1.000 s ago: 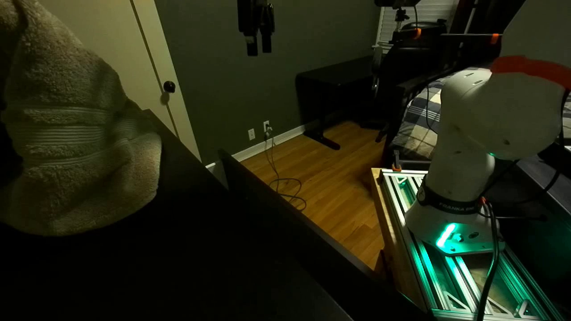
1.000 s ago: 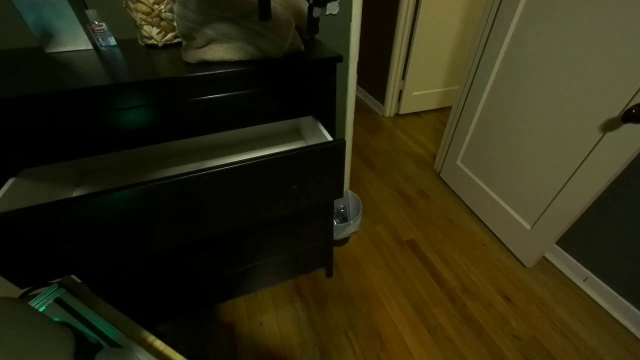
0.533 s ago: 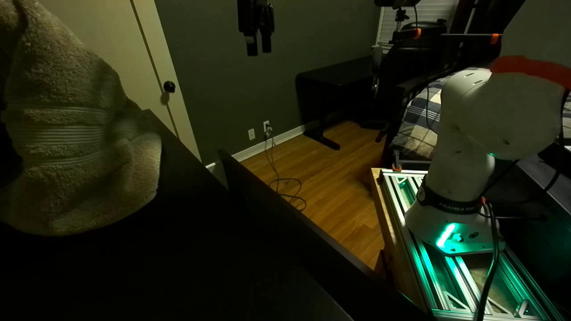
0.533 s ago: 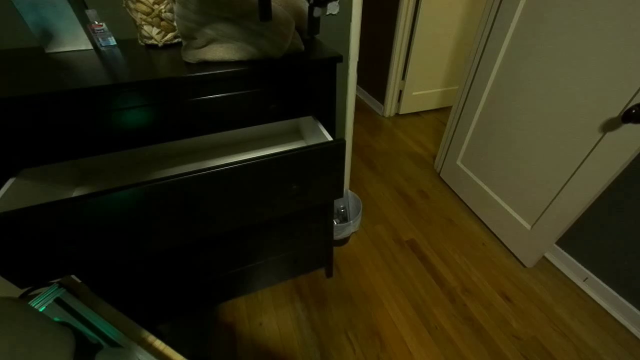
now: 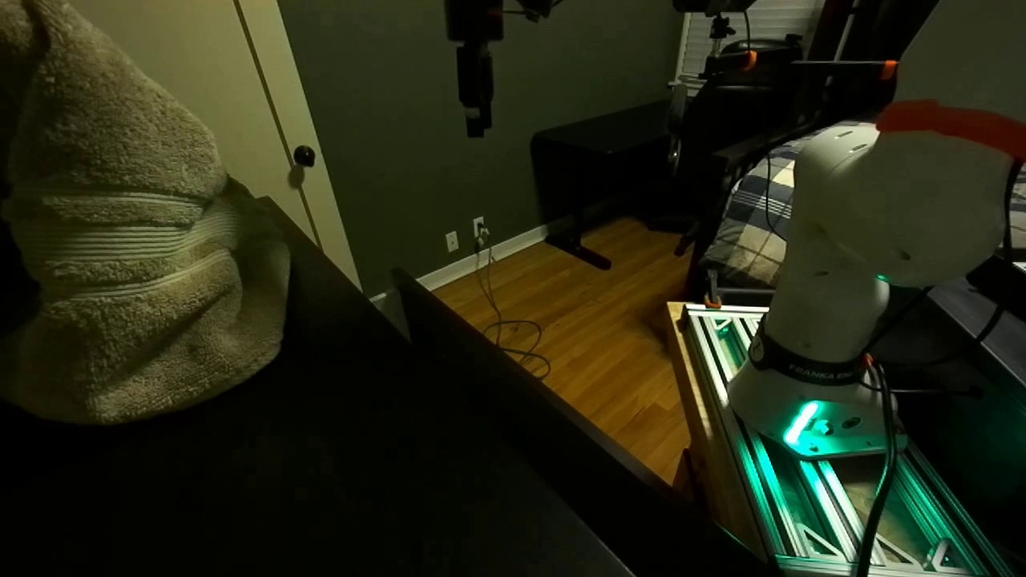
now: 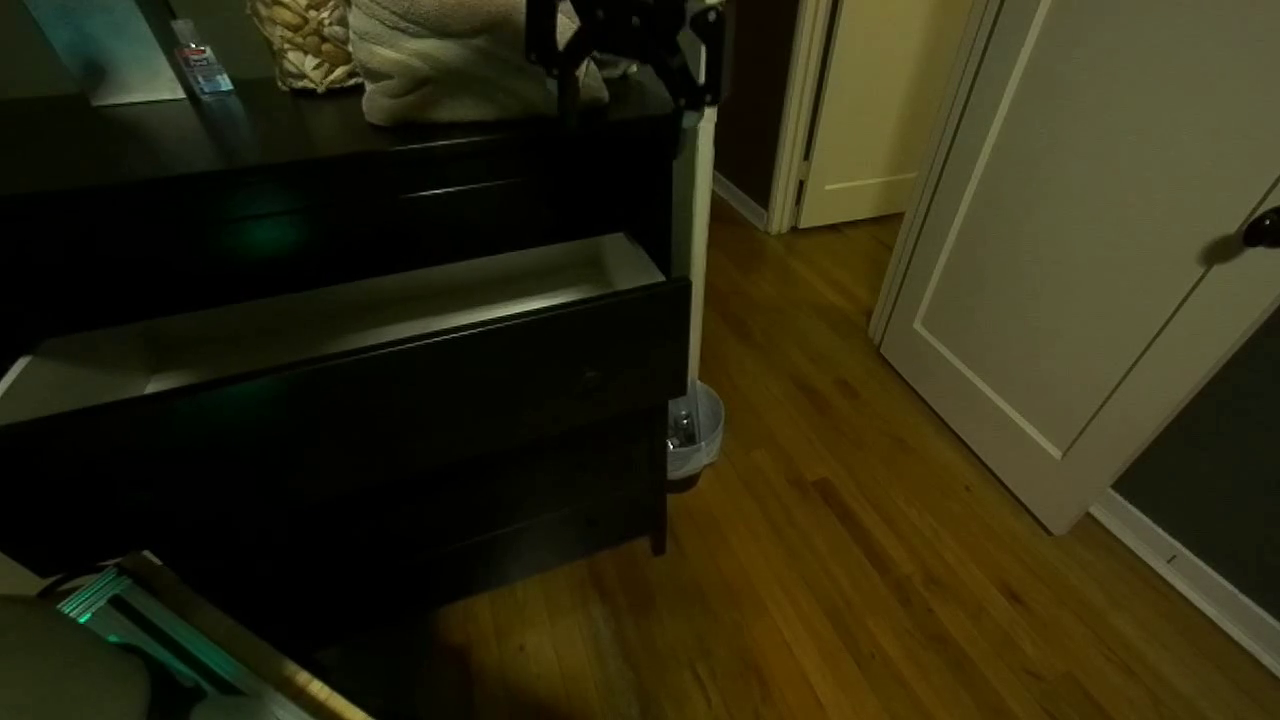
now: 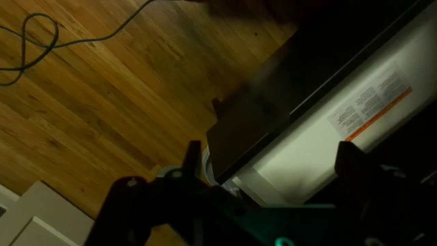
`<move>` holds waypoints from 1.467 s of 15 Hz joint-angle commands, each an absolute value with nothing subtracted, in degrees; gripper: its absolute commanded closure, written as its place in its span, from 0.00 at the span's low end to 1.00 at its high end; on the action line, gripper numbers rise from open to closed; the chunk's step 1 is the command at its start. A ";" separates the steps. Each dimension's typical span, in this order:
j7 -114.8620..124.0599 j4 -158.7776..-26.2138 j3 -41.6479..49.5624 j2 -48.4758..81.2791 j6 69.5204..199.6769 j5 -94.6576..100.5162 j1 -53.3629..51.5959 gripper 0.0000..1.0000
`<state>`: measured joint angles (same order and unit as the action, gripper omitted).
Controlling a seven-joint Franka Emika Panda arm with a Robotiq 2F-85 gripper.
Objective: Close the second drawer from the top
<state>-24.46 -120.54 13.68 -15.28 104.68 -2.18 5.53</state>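
The dark dresser (image 6: pixel 450 160) has one drawer pulled out, below a closed top row. The open drawer's black front panel (image 6: pixel 450 390) and pale interior (image 6: pixel 400 305) show in an exterior view. Its front also shows as a dark edge (image 5: pixel 545 397) in an exterior view. My gripper (image 6: pixel 630 103) is open and hangs above the drawer's door-side end; it also shows edge-on (image 5: pixel 478 128). In the wrist view my open gripper (image 7: pixel 270 147) spans the end of the drawer (image 7: pixel 297 160), above it and apart from it. Nothing is between the fingers.
A beige towel (image 6: pixel 450 70) lies bunched on the dresser top, close to the gripper. A sanitizer bottle (image 6: pixel 205 65) and a shell-covered vase (image 6: pixel 310 45) stand there too. A trash bin (image 6: pixel 700 440) stands beside the dresser. The robot's base frame (image 5: pixel 801 497) faces the drawer.
My gripper has come down and turned in the last half second, so it shows lower in both exterior views. The drawer has not moved.
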 commanded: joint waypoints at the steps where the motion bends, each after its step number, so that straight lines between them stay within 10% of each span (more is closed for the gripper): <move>1: -32.59 -128.42 15.42 -14.94 114.17 -2.96 6.30 0.00; 22: -38.82 -144.95 16.02 -12.19 132.86 -1.86 8.05 0.00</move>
